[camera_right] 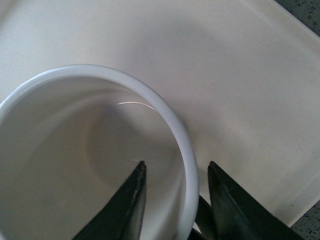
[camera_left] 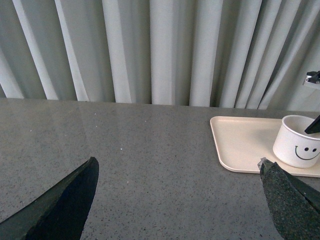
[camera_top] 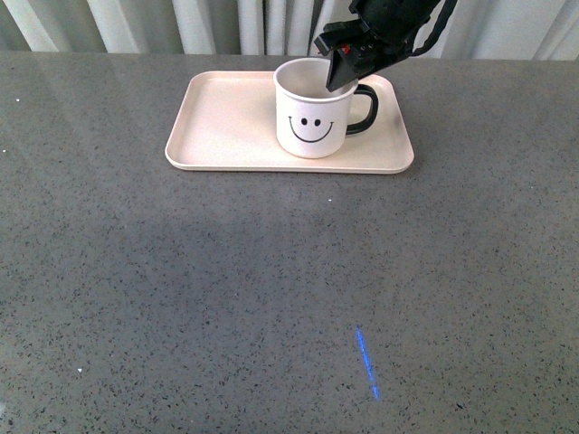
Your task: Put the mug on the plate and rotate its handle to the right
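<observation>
The white mug [camera_top: 310, 117] with a black smiley face stands upright on the cream-pink plate [camera_top: 226, 127], toward its right side. Its black handle [camera_top: 365, 108] points to the right. My right gripper [camera_top: 339, 72] is open and straddles the mug's rim by the handle, one finger inside the cup, the other outside. In the right wrist view the rim [camera_right: 175, 125] passes between the two fingertips [camera_right: 137, 180], with a gap on either side. My left gripper [camera_left: 177, 172] is open over bare table, well to the left of the plate [camera_left: 240, 145] and mug [camera_left: 298, 142].
The grey speckled table [camera_top: 271, 298] spreads all round the plate. Pale curtains [camera_left: 150, 50] hang behind its far edge. A short blue light streak [camera_top: 366, 363] lies on the tabletop near the front.
</observation>
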